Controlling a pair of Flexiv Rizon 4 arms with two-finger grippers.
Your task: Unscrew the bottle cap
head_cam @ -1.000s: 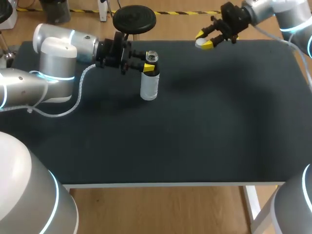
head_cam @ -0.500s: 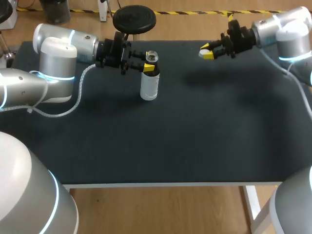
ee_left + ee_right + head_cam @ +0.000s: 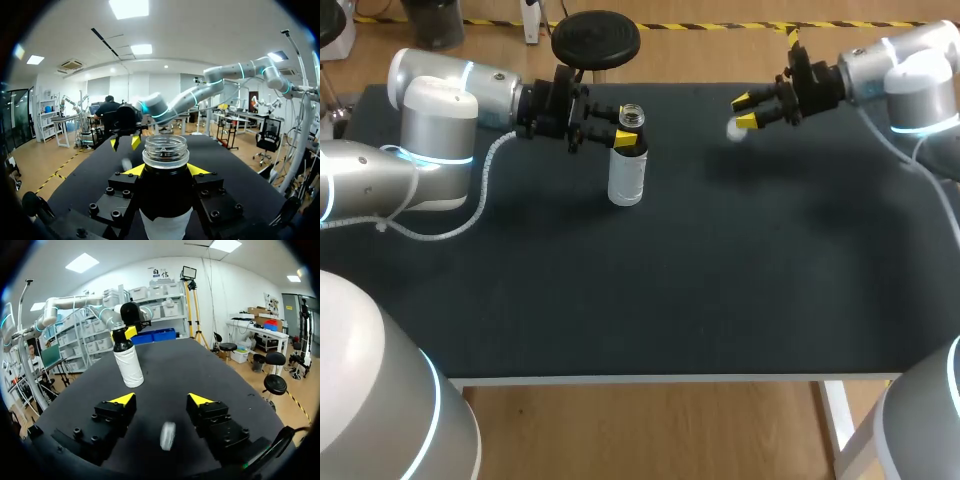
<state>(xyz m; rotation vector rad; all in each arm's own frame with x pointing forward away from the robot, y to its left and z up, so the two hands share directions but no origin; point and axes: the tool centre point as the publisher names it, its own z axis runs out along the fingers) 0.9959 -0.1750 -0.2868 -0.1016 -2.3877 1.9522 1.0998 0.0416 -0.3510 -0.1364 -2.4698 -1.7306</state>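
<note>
nothing can be read here. the bottle point(image 3: 626, 170) has a white band around its lower body, but no letters or numbers can be made out on it in any view. the cap point(image 3: 167, 436) and the bench point(image 3: 720, 290) show no legible marks either.
</note>
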